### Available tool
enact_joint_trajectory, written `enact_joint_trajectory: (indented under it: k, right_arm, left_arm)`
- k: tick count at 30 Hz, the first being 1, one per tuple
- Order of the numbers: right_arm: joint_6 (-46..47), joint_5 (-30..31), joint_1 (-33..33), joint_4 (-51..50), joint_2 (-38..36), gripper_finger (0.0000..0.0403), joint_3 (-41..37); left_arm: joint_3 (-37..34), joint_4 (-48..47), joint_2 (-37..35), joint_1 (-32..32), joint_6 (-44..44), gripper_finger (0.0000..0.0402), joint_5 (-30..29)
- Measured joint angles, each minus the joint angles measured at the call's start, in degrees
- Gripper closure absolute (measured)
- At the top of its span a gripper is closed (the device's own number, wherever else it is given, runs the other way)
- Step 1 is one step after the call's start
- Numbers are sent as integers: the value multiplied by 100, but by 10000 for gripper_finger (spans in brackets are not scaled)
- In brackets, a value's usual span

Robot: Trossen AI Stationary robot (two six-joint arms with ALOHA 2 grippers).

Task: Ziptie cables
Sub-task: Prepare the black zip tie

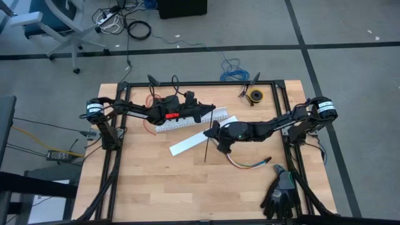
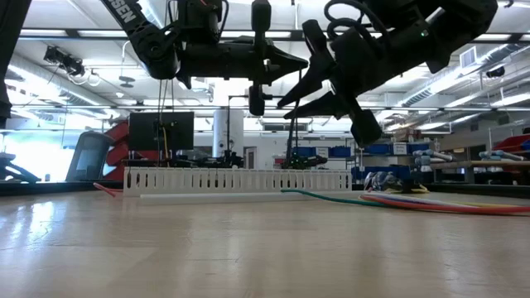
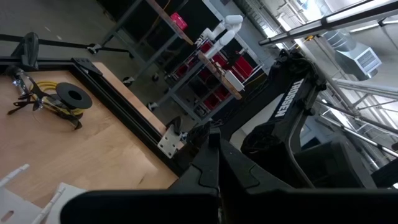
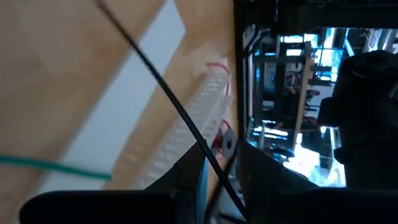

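The ziptie [image 1: 206, 150], a thin dark strip, sticks out from my left gripper toward the table's near edge; in the right wrist view the ziptie [image 4: 161, 87] crosses the white flat strip [image 4: 124, 93]. The cables [image 1: 247, 164] lie curved on the table, to the right of the ziptie and nearer the near edge, with a green wire [image 4: 56, 167] showing. My left gripper [image 1: 212, 110] hangs shut above the white slotted channel's [image 1: 184, 122] right end, just beyond my right gripper, holding one end of the ziptie. My right gripper [image 4: 217, 165] is part open at the ziptie, not yet gripping it. The strip runs across the fingers, straight. Whether its free end [image 1: 205, 160] touches the table, I cannot tell.
A white flat strip [image 1: 197, 141] lies slanting beside the channel. A yellow and black spool [image 1: 255, 95] sits near the far right corner, and dark gloves [image 1: 281, 194] lie at the near right corner. A dark frame [image 1: 119, 150] borders the table. Bare wood [image 1: 150, 181] fills the near left part.
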Motion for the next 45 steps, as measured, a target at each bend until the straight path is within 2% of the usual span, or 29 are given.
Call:
enact_joint_trajectory:
  k: [9,14,20,32,45]
  right_arm:
    - [1757,-397,282,115,0,329,0]
    - [2199,-401,383,123,0,329,0]
    - [2543,-401,393,125,0,336,0]
    - [2894,-383,454,42,0,399,0]
    - [3301,-381,477,42,0,400,0]
  left_arm:
    - [0,0,0,55,330,400,-231]
    - [0,9,0,98,474,400,-360]
    - [0,15,0,196,828,400,-506]
    - [0,-4,0,476,1092,400,-355]
    - [0,-417,0,726,1233,400,-301]
